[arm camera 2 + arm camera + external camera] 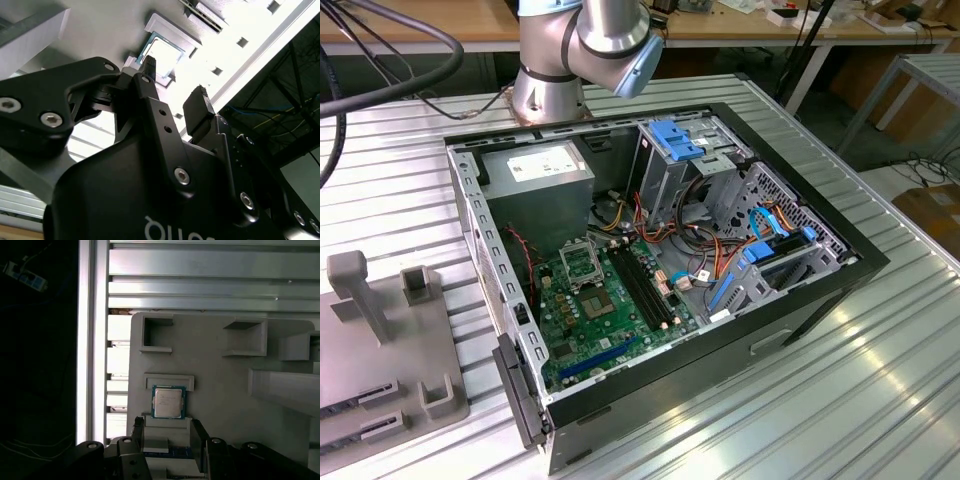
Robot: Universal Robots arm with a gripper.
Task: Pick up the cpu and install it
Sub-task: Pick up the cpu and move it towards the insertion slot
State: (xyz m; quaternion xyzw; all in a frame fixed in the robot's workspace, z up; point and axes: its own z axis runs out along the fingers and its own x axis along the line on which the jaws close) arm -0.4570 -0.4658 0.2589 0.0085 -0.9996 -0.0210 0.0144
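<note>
The cpu point(169, 402), a small flat square with a matte silver top plate and a thin green rim, is lying flat in a shallow nest on the tray point(215, 390), a smooth pale grey plastic slab with boxy open pockets; a straight raised lip is sitting just beside each of two opposite edges of the chip. The gripper point(174, 75) is hanging over it in both wrist views, apart from it, its jaws standing spread with nothing pinched between them. Its fingers point(152, 107) are showing as narrow matte black bars, studded with round silver screw heads and tapering to blunt tips. The tray is resting on the table point(840, 400), whose top is running in long ribbed aluminium slats with a dull sheen. In the exterior view the tray is sitting at the exterior view's left, just beside the case point(810, 300), a black sheet-metal box lying open. Inside it a green board point(595, 325) is lying flat, carrying a square metal socket point(582, 262), long black slots and bundles of coloured wires.
</note>
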